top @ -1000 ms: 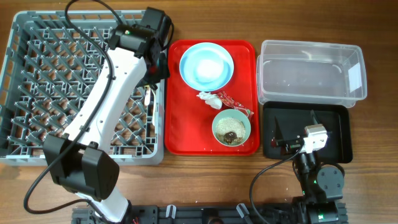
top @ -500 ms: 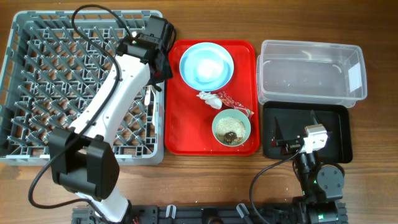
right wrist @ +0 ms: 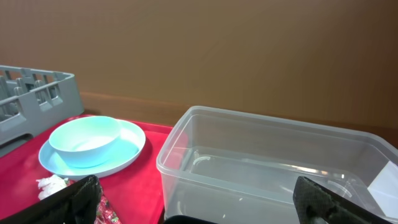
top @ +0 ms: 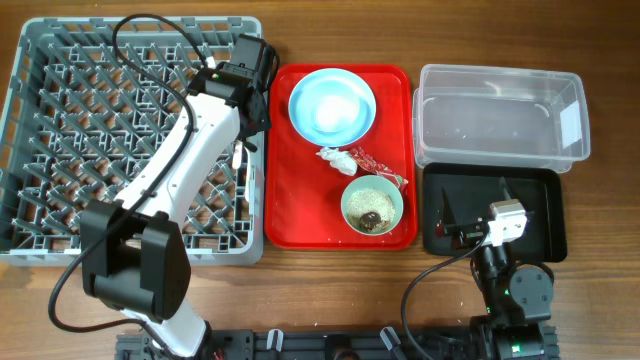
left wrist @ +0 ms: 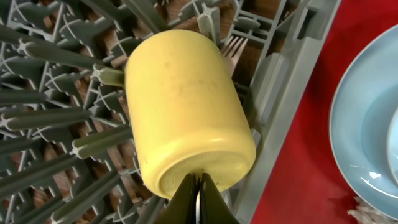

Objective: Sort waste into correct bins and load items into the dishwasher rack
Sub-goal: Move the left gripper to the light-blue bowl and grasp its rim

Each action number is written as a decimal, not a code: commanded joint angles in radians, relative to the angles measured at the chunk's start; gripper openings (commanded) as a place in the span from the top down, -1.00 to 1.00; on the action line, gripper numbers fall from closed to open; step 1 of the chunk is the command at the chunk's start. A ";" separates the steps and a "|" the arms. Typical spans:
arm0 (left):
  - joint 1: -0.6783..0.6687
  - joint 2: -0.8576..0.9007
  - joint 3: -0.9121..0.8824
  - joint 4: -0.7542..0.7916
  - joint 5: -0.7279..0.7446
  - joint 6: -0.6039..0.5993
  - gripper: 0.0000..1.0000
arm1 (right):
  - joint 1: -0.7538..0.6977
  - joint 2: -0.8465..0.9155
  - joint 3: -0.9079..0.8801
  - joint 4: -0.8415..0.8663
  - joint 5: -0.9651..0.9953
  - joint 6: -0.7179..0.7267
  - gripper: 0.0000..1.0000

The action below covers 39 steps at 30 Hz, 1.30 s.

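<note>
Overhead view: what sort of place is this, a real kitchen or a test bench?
Probably a staged robot test bench, not a kitchen: a wooden table carrying a dish rack, a red tray with a plate, and a tub and black tray alongside.

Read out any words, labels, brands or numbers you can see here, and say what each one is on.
No text here can be read.
White label on the tub: no print legible in either view.
Red wrapper: any print is too small to read.
</note>
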 commanded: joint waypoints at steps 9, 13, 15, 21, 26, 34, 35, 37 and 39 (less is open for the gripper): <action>0.074 -0.065 -0.008 0.054 -0.174 -0.017 0.92 | -0.005 -0.002 -0.001 0.003 -0.009 -0.005 -0.99; 0.076 -0.066 -0.008 0.069 -0.170 -0.017 0.92 | -0.005 -0.002 -0.001 0.003 -0.009 -0.005 -1.00; 0.076 -0.081 -0.004 0.093 -0.169 -0.017 0.92 | -0.005 -0.002 -0.001 0.003 -0.009 -0.005 -1.00; 0.072 -0.220 0.089 0.111 0.214 -0.017 0.82 | -0.005 -0.002 -0.001 0.003 -0.009 -0.005 -0.99; -0.005 -0.237 0.089 0.136 0.433 -0.016 0.49 | -0.005 -0.002 -0.001 0.003 -0.009 -0.005 -1.00; -0.198 -0.080 0.089 0.237 0.327 -0.016 0.36 | -0.005 -0.002 -0.001 0.003 -0.009 -0.005 -1.00; -0.214 -0.058 0.089 0.258 0.318 -0.016 0.36 | -0.005 -0.002 -0.001 0.003 -0.009 -0.005 -1.00; -0.243 -0.004 0.089 0.319 0.312 -0.016 0.37 | -0.005 -0.002 -0.001 0.003 -0.009 -0.005 -1.00; -0.262 0.048 0.089 0.372 0.312 -0.016 0.41 | -0.005 -0.002 -0.001 0.003 -0.009 -0.005 -1.00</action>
